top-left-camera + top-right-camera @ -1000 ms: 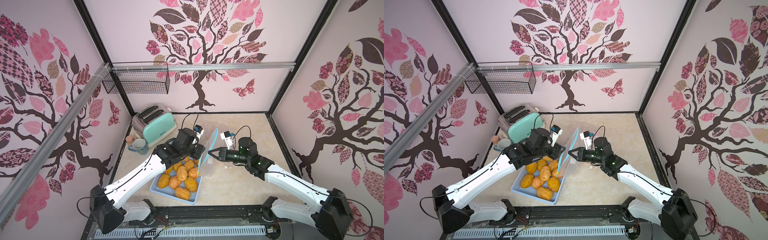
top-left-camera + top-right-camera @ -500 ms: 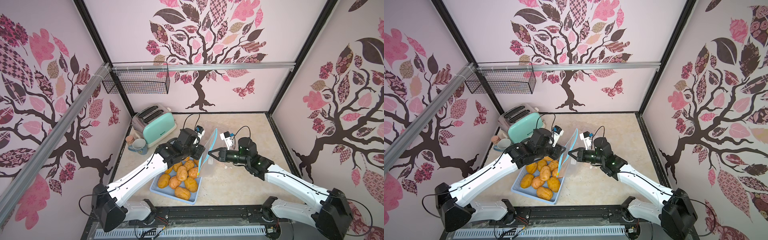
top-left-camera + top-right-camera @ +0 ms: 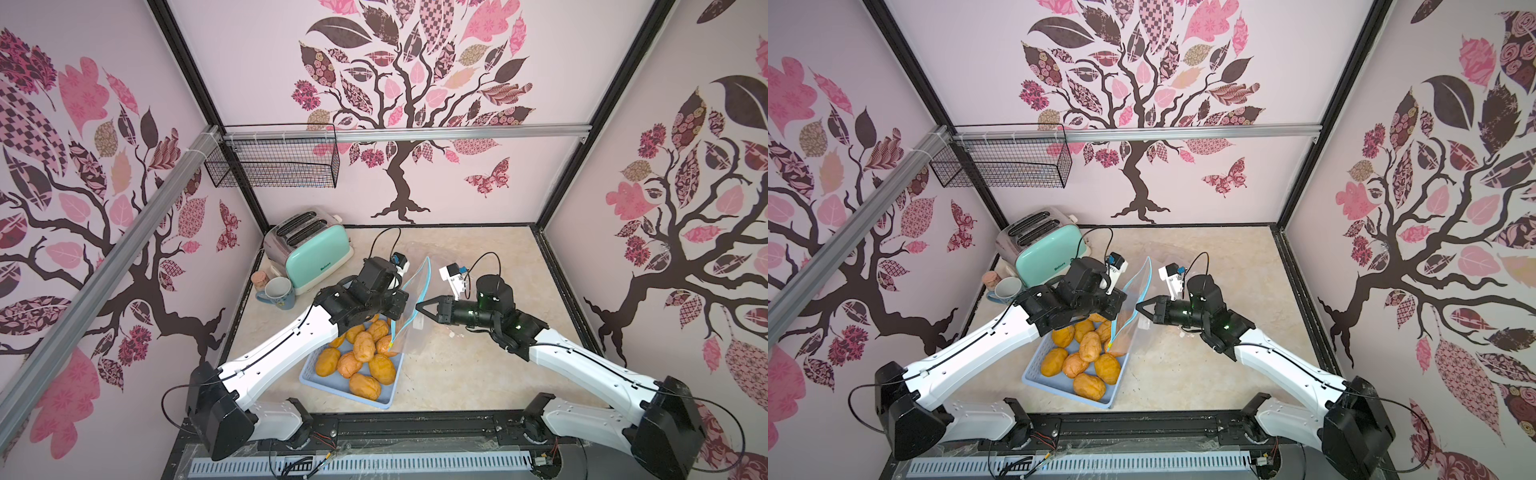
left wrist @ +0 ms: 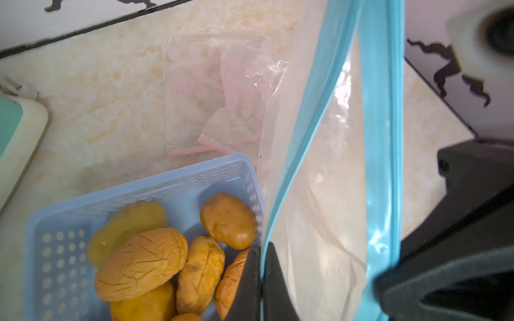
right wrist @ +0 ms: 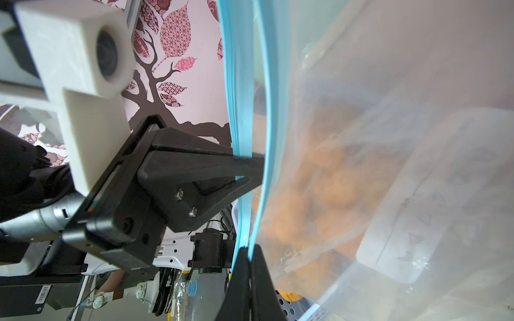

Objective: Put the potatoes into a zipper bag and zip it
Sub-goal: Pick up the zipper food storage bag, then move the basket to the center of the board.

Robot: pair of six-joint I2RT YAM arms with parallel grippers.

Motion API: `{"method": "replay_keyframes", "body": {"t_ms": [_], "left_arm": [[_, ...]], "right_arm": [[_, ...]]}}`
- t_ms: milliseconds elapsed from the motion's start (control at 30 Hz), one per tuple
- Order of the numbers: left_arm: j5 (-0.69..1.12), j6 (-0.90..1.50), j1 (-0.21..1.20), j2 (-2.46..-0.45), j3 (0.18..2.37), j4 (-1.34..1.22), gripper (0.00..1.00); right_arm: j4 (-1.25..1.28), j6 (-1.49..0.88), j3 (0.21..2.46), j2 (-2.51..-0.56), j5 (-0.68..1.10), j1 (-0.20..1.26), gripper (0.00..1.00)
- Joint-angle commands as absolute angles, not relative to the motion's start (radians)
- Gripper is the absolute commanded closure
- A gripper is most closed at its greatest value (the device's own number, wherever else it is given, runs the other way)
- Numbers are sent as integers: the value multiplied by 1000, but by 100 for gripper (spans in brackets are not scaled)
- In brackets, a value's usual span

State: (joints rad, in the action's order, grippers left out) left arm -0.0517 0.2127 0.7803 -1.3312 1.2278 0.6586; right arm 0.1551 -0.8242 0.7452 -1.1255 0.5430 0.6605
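Both grippers pinch the zipper bag [image 3: 419, 286]. The left gripper [image 4: 261, 250] has its fingers pressed together on one blue zipper strip. The right gripper [image 5: 248, 251] is closed on the opposite strip, with the blue edge caught between its fingertips. The clear bag is held up off the table [image 3: 478, 365] between the two arms, near the table's middle. Its two blue strips stand slightly apart, so the mouth gapes a little.

The potatoes [image 3: 361, 353] – about ten, orange-yellow and wrinkled – are heaped in a pale blue basket [image 3: 345, 388]. The basket sits near the table's front edge, left of centre. In both top views the bag's lower end hangs over the basket's right side. Through the plastic the right wrist view shows blurred orange shapes; whether any potato is inside the bag cannot be told.

Beyond the basket, small clear bags with pink dots [image 4: 217, 91] lie flat on the table. A mint-green toaster [image 3: 316, 253] stands at the far left corner, with a mug [image 3: 277, 291] just beside it along the left edge. A black wire basket [image 3: 274, 166] hangs on the wall above – over that same corner.
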Motion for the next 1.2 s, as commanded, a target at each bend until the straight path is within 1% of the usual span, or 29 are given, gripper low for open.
{"method": "replay_keyframes", "body": {"t_ms": [0,133,200,333,400,467,533,600,700,767,900,1033,1167], "left_arm": [[-208,218,782,-1275,1256,704,100],[-461,190,782,-1207,1366,826,100],[-616,139,783,-1181,1435,898,100],[-959,20,783,-1156,1572,1042,100],[-1212,10,780,-1169,1649,1177,100],[-1351,-23,768,-1165,1659,1242,100],[-1340,10,768,-1160,1645,1319,100],[-1203,68,767,-1150,1592,1348,100],[-982,107,767,-1155,1459,1314,100],[-876,123,767,-1173,1386,1264,100],[-814,146,767,-1214,1280,1179,100],[-774,157,767,-1227,1229,1125,100],[-740,149,765,-1228,1185,1079,100]], "right_arm": [[95,-766,793,-1096,537,670,71],[-22,-664,852,-1053,499,669,55],[-74,-620,874,-1023,465,669,44],[-86,-570,852,-968,419,668,41],[-87,-564,827,-965,394,669,41],[-89,-565,810,-982,389,669,41],[-93,-571,796,-1008,394,669,42],[-112,-571,782,-1038,376,669,42],[-108,-588,730,-1078,357,669,41],[-101,-593,704,-1110,362,669,41],[-92,-605,679,-1173,339,670,41],[-19,-650,648,-1233,367,673,40],[38,-684,660,-1311,358,723,40]]}}
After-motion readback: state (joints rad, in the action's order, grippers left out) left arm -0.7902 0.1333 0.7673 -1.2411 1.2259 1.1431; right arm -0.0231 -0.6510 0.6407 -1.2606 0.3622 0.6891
